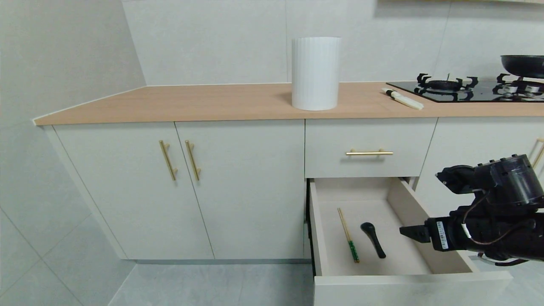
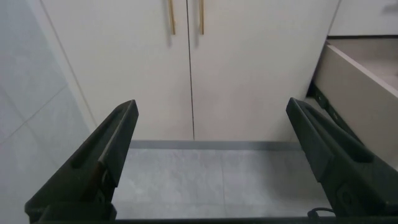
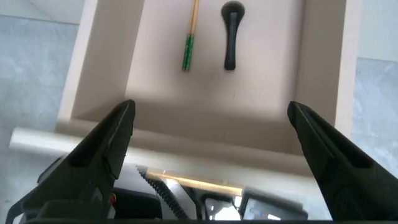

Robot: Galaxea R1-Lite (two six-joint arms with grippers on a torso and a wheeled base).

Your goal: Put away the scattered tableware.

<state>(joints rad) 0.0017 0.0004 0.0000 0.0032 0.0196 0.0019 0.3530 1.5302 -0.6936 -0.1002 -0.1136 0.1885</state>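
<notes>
The right pincer (image 3: 211, 149) hangs over the front right part of an open cream-white wooden drawer (image 1: 408, 208), its two black fingers spread wide with nothing between them. Inside the drawer, ahead of those fingers, lies a black plastic spoon (image 1: 373, 239), the item nearest the pincer. Just beyond the spoon, on its left and apart from it, is a pair of pale bamboo chopsticks with green ends (image 1: 348, 235). Both lie flat on the drawer floor, pointing roughly front to back.

The left pincer (image 2: 211, 155) is also wide open and empty. It faces two cream cabinet doors (image 2: 249, 62) with thin brass bar handles (image 2: 172, 15), and the grey tiled floor (image 2: 205, 180) is below it.

Well above and beyond the right pincer, on the light wooden countertop (image 1: 212, 102), stand a tall white ribbed cylinder (image 1: 315, 73) and a cream-handled utensil (image 1: 403, 98). The utensil lies beside a black glass gas hob (image 1: 467, 94) carrying a black pan (image 1: 522, 64).
</notes>
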